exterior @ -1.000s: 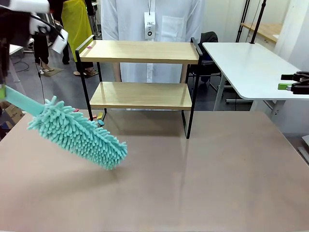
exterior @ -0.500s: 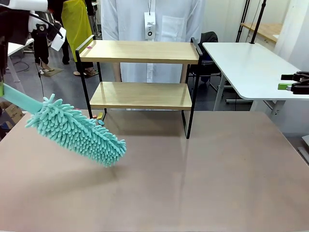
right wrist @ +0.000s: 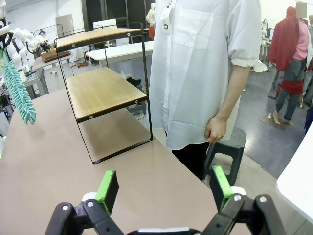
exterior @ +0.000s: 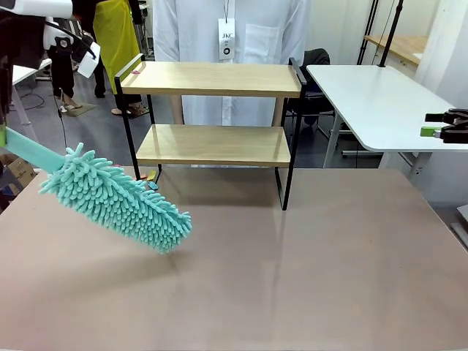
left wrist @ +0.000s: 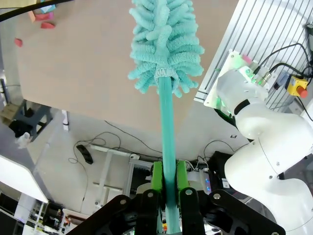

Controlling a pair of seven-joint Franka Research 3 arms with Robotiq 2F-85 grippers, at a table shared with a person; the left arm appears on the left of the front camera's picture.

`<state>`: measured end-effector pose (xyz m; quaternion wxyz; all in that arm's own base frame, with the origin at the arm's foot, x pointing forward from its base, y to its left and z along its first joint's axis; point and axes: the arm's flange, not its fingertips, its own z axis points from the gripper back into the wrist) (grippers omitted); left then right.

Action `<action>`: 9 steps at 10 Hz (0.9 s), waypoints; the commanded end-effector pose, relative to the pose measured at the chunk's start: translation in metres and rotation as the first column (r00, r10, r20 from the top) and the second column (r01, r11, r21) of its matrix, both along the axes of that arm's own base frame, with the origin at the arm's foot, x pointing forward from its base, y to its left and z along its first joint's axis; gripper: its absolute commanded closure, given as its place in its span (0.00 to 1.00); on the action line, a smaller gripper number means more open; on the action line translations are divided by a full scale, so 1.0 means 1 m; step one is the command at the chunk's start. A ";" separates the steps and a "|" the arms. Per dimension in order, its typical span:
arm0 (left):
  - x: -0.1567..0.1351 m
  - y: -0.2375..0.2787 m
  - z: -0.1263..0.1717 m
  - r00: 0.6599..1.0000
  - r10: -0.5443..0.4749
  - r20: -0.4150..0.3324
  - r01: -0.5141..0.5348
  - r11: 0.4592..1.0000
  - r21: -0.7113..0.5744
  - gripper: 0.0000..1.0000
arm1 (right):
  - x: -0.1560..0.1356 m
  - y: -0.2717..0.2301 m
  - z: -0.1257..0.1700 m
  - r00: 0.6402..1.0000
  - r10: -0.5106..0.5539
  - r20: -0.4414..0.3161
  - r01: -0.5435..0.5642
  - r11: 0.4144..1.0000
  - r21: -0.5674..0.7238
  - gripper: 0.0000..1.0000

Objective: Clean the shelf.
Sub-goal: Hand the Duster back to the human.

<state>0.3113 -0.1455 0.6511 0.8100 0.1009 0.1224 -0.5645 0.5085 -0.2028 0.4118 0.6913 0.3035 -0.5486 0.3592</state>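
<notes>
On the brown bench, the shelf stands top centre, up and right of the teal duster, whose long axis slants down to the right, clamped in the nearer left pincer; the right pincer gapes empty.

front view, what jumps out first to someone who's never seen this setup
The fluffy teal duster stands out, held aloft over the left side of the brown table, its handle clamped in the left claw. Behind it, at the table's far edge, stands the two-tier wooden shelf, with a person in a white shirt just beyond.
</notes>
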 end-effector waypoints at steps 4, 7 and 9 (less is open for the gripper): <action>-0.003 0.002 0.000 1.000 0.004 -0.005 -0.004 1.000 -0.015 0.87 | 0.001 0.002 0.003 1.000 -0.006 0.006 0.006 1.000 -0.003 0.00; -0.003 0.002 0.000 1.000 0.004 -0.005 -0.004 1.000 -0.015 0.87 | 0.000 0.000 0.000 1.000 0.000 0.000 0.000 1.000 0.000 0.00; -0.023 0.008 -0.008 1.000 0.031 0.003 -0.031 0.993 -0.114 0.87 | -0.027 0.015 0.049 0.983 0.166 0.074 -0.171 0.983 0.070 0.00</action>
